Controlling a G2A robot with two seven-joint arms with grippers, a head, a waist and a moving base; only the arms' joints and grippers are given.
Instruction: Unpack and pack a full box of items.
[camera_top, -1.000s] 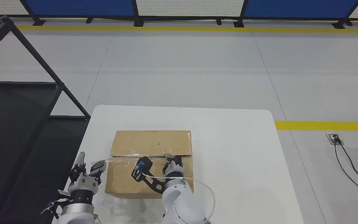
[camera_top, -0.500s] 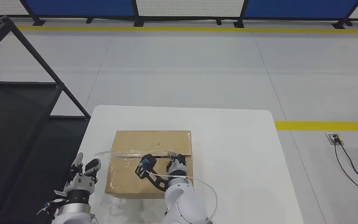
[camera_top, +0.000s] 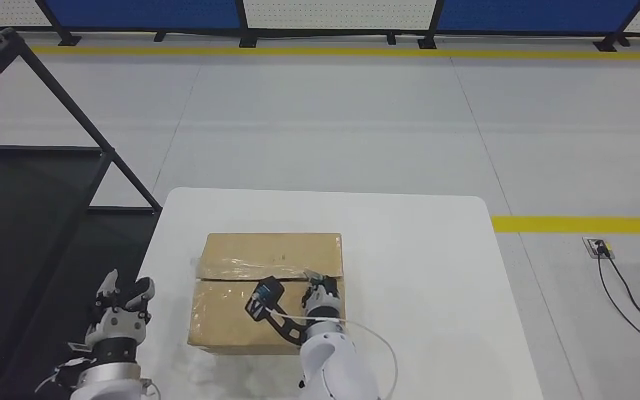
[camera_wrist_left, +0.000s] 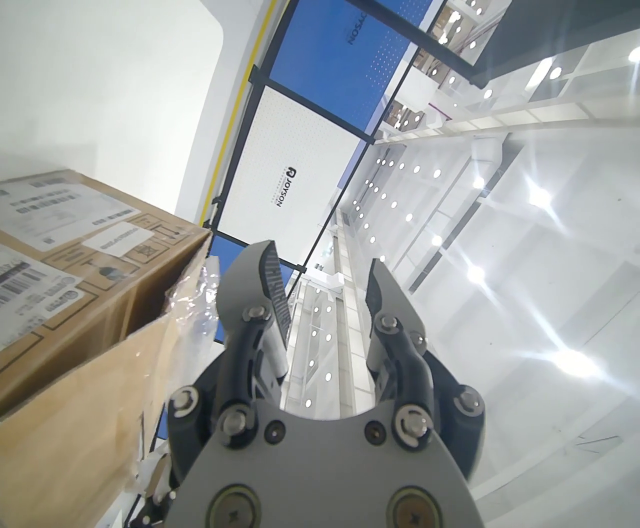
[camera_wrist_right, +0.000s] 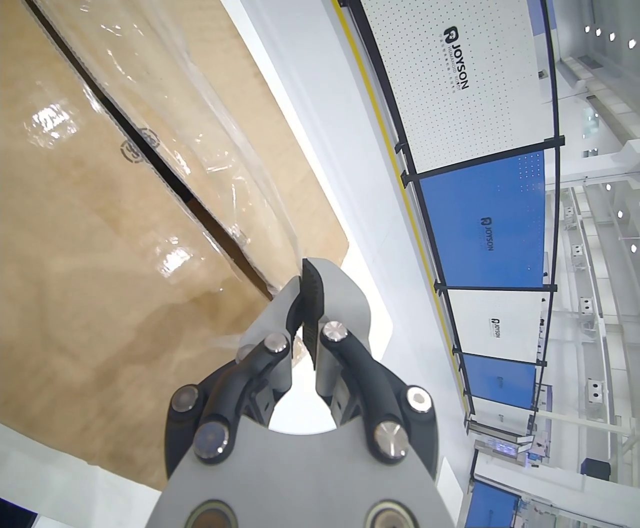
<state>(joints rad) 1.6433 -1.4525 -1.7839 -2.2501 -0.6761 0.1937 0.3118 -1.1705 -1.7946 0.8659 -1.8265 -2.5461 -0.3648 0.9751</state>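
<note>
The cardboard box (camera_top: 270, 262) sits on the white bench (camera_top: 420, 280), towards its near left part, its top flaps shut along a dark seam (camera_wrist_right: 150, 160) under loose, wrinkled clear tape (camera_wrist_right: 225, 150). The side of the box in the left wrist view bears several white printed labels (camera_wrist_left: 55, 210), one with a barcode, and black handling marks printed on the cardboard. A small round stamp (camera_wrist_right: 134, 150) sits on a top flap just beside the seam. The right gripper (camera_wrist_right: 306, 280) rests at one end of the seam with its fingers pressed together. The tape runs up to them, but whether it is caught between them cannot be told. The left gripper (camera_wrist_left: 322, 260) is off the bench's left edge, near a box corner trailing crumpled tape, its fingers spread around nothing. Blue and white wall panels (camera_wrist_right: 450, 85) behind carry a small logo and lettering.
</note>
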